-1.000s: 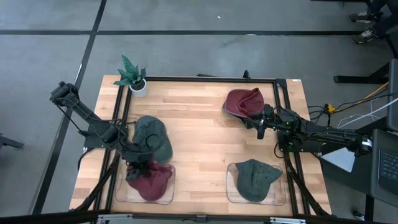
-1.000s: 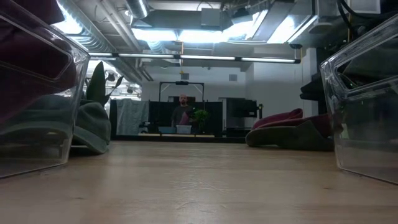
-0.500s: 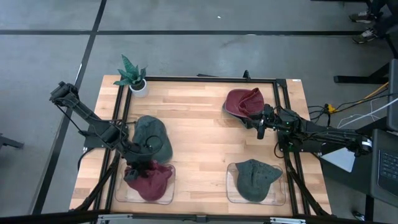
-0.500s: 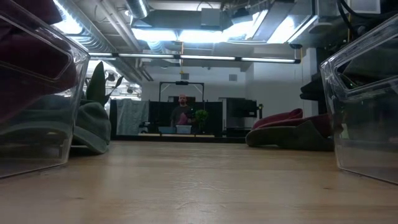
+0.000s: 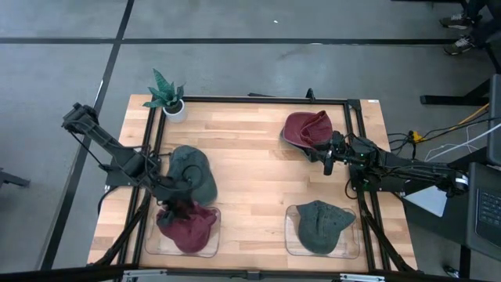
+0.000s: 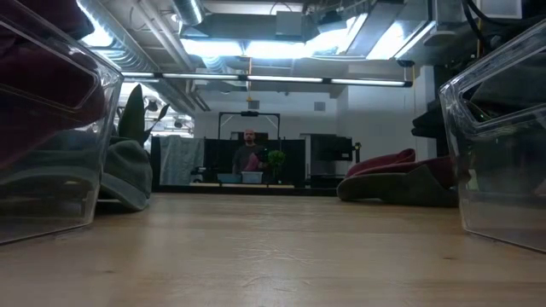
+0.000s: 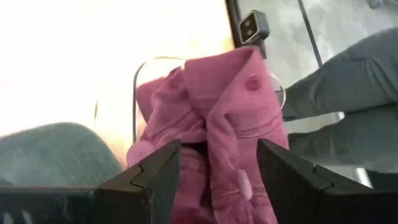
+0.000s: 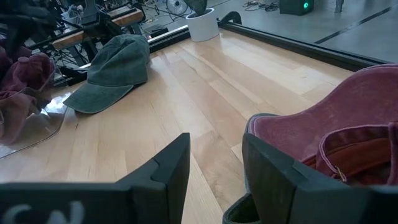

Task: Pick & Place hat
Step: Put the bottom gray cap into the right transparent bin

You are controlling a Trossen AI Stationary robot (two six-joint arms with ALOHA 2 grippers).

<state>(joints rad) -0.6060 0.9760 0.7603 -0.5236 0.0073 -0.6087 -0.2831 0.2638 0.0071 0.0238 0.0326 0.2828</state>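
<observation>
A maroon hat (image 5: 189, 225) lies crumpled in the clear bin (image 5: 213, 249) at the table's near left. My left gripper (image 5: 174, 205) hangs open just above it, with its fingers (image 7: 155, 177) standing to either side of the hat's crown (image 7: 230, 118). A green hat (image 5: 196, 174) rests on the wood beside that bin. A second maroon hat (image 5: 307, 129) lies at the far right. My right gripper (image 5: 327, 160) waits open by its near edge, with nothing between the fingers. Another green hat (image 5: 321, 225) fills the right bin (image 5: 291, 249).
A potted plant (image 5: 167, 95) stands at the far left corner. Black frame rails (image 5: 258, 99) run along the table's far, left and right sides. Bare wood lies in the middle between the two bins. A person (image 6: 249, 155) stands far behind the table.
My left gripper has risen a little from the maroon hat in the left bin, which stays lying there.
</observation>
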